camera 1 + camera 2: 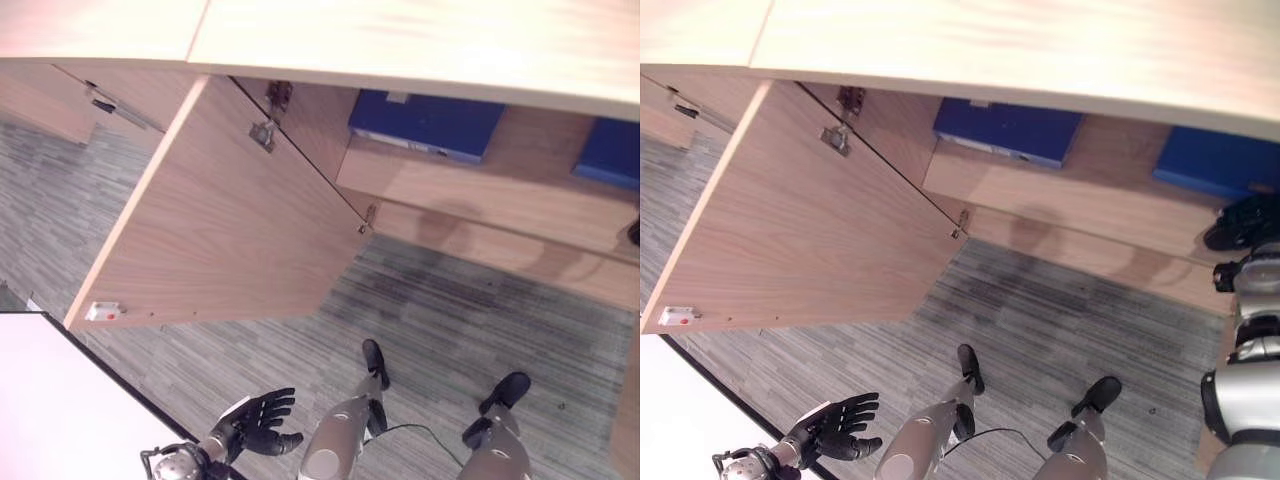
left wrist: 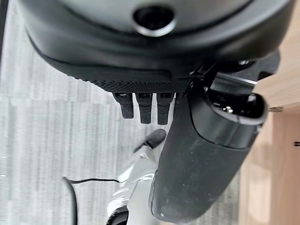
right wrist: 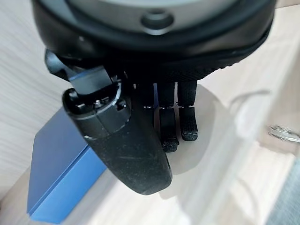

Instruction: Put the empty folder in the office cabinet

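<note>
The cabinet door [image 1: 220,215] stands swung wide over the grey carpet [image 1: 450,310], its free edge toward your left, leaving the cabinet [image 1: 970,50] interior exposed with open floor in front of the shelf [image 1: 1080,205]. On that shelf you see 2 blue folders lying flat and well apart: 1 folder [image 1: 1008,130] near the hinge side and a second folder [image 1: 1215,160] just beside the right hand [image 1: 1243,222], which reaches in over the shelf with closed fingers [image 3: 187,117] holding nothing. Your left hand [image 1: 262,420] hangs low beside the white counter [image 1: 50,400], fingers spread and empty.
</note>
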### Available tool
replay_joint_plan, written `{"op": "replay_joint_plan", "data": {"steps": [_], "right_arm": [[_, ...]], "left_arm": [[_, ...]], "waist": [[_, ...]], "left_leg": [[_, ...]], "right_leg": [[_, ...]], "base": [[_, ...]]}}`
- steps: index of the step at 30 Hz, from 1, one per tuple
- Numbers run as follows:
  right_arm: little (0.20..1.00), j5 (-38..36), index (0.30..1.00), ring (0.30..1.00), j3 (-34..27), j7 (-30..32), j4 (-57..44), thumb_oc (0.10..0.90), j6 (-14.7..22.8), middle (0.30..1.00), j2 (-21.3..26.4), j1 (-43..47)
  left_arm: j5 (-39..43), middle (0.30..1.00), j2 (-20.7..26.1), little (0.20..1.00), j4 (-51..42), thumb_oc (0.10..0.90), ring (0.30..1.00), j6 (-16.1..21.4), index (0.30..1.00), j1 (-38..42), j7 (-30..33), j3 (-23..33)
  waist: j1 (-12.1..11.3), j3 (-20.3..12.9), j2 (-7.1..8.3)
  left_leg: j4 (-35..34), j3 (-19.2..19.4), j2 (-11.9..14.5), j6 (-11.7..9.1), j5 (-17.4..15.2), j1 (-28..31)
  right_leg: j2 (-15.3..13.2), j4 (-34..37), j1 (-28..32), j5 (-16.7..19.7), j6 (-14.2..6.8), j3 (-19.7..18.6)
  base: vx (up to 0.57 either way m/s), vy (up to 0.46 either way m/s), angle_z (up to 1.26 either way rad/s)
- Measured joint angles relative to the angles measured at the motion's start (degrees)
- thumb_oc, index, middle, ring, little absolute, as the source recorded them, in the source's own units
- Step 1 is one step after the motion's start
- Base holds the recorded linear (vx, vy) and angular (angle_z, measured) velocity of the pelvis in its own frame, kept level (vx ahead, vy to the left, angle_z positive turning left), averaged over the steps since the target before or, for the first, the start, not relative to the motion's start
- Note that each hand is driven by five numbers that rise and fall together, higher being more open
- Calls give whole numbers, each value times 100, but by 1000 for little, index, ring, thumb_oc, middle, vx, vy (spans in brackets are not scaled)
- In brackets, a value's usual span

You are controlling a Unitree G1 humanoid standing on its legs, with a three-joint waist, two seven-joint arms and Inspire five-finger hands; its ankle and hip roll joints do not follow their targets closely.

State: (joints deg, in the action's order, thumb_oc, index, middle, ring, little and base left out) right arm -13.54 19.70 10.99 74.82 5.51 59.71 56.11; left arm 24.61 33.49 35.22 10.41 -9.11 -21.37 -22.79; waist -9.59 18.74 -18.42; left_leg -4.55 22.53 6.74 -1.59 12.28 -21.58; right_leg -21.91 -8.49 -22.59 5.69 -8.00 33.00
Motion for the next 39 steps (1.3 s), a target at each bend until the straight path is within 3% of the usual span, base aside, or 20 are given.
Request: {"op": "replay_joint_plan", "data": {"steps": [2, 10, 15, 19, 20, 22, 23, 24, 25, 27, 28, 31, 32, 34, 36, 38, 39], "right_arm": [[300, 6, 300, 300, 394, -27, 39, 400, -115, 300, 125, 554], [300, -3, 300, 300, 1234, -72, 29, 400, -238, 300, 170, 1306], [300, -15, 300, 300, 1326, -50, 14, 400, -243, 300, 189, 1452], [300, -126, 300, 300, 1195, 220, -741, 400, -161, 300, 453, 1586], [300, -314, 300, 300, 445, 309, -1493, 400, 50, 300, 349, 767], [300, -456, 300, 300, 312, 333, -1801, 400, 86, 300, 49, 462], [300, -472, 300, 300, 165, 346, -1939, 400, 88, 300, 30, 397], [300, -545, 300, 300, -490, 405, -2502, 400, 317, 300, -268, -327], [300, -581, 300, 300, -624, 405, -2739, 400, 323, 300, -460, -658], [300, -594, 300, 300, -986, 413, -3082, 400, 391, 300, -826, -1174], [300, -612, 300, 300, -1256, 423, -3416, 400, 443, 300, -1247, -1688], [300, -630, 300, 300, -1772, 459, -4143, 400, 483, 300, -2063, -2620], [300, -621, 300, 300, -1844, 452, -4494, 400, 534, 300, -2719, -3226], [300, -622, 300, 300, -1771, 396, -4574, 400, 524, 300, -3246, -3757], [300, -602, 300, 300, -1617, 342, -4606, 400, 449, 300, -3687, -4262], [300, -496, 300, 300, -1517, 228, -4742, 400, 408, 300, -3824, -4661], [596, -458, 596, 596, -1450, 130, -4762, 598, 407, 596, -3913, -4989]], "left_arm": [[-3, 900, 9, 900, 27, 800, 900, 0, 900, -2, -52, -21], [221, 900, 8, 900, 10, 800, 900, 7, 900, 109, -50, -34], [235, 900, 7, 900, 9, 800, 900, -8, 900, 134, -51, -25], [431, 900, -88, 900, 56, 800, 900, -14, 900, 174, -44, 127], [432, 900, -241, 900, 303, 800, 900, -41, 900, 316, -19, 240], [429, 900, -319, 900, 429, 800, 900, -40, 900, 360, 9, 264], [425, 900, -346, 900, 441, 800, 900, -35, 900, 369, 7, 300], [428, 900, -539, 900, 588, 800, 900, -34, 900, 428, 84, 410], [420, 900, -557, 900, 644, 800, 900, -41, 900, 440, 79, 404], [395, 900, -618, 900, 806, 800, 900, -50, 900, 439, 79, 446], [327, 900, -645, 900, 1004, 800, 900, -66, 900, 447, 94, 492], [305, 900, -931, 900, 1382, 800, 900, -139, 900, 463, 202, 865], [227, 900, -1033, 900, 1642, 800, 900, -176, 900, 437, 317, 1010], [138, 900, -1024, 900, 1685, 800, 900, -179, 900, 380, 346, 1039], [-1, 900, -1103, 900, 1849, 800, 900, -177, 900, 349, 387, 1216], [-64, 900, -1203, 900, 1916, 800, 900, -179, 900, 317, 480, 1417], [-65, 900, -1244, 900, 1966, 800, 900, -179, 900, 325, 515, 1471]], "waist": [[-5, 0, 0], [152, 3, 4], [206, 3, 7], [350, 15, 64], [357, 67, 169], [408, 45, 373], [409, 42, 394], [500, 42, 527], [485, 3, 693], [496, -64, 875], [498, -147, 1057], [542, -227, 1222], [587, -312, 1348], [678, -405, 1451], [754, -538, 1552], [793, -612, 1594], [845, -734, 1647]], "left_leg": [[0, 67, -28, 33, 16, -189], [-1, 120, -89, 145, 94, -539], [-1, 125, -80, 156, 126, -567], [4, 73, -28, 175, 152, -503], [3, 19, 21, 174, 152, -259], [4, 3, 63, 167, 146, -67], [2, -10, 69, 159, 141, -39], [2, -123, 121, 147, 131, 130], [3, -121, 147, 106, 99, 248], [2, -116, 168, 57, 62, 384], [1, -114, 175, 30, 34, 523], [1, -73, 181, -43, -59, 787], [-2, -43, 189, -79, -117, 996], [-2, 35, 197, -137, -177, 1156], [-3, 120, 213, -179, -238, 1339], [-4, 173, 218, -196, -257, 1463], [-3, 246, 238, -230, -288, 1553]], "right_leg": [[-87, -199, -334, -55, -9, -112], [-195, -426, -851, -48, -1, -286], [-182, -434, -888, -23, 29, -308], [-103, -425, -748, 45, 119, -261], [-10, -310, -418, 40, 123, -179], [58, -236, -184, -17, 89, -152], [70, -217, -133, -14, 93, -140], [162, -49, 241, -4, 105, 60], [213, 32, 383, -6, 103, 68], [253, 105, 556, -7, 100, 87], [289, 223, 738, 13, 81, 92], [373, 507, 1091, 105, 57, 109], [445, 749, 1351, 188, 44, 87], [501, 940, 1543, 271, 35, 60], [543, 1046, 1689, 295, 34, -26], [565, 1119, 1827, 318, 26, -41], [595, 1168, 1869, 334, 31, -106]], "base": [[7, 1, -9], [12, -7, -2], [3, 1, 1], [9, -9, 3], [34, -9, 7], [52, 0, 2], [45, 18, 22], [51, 27, 20], [56, 41, 20], [46, 57, -2], [59, 73, -4], [70, 71, -6], [51, 76, -14], [71, 50, -16], [61, 45, -21], [33, 54, -17], [23, 61, -19]]}}
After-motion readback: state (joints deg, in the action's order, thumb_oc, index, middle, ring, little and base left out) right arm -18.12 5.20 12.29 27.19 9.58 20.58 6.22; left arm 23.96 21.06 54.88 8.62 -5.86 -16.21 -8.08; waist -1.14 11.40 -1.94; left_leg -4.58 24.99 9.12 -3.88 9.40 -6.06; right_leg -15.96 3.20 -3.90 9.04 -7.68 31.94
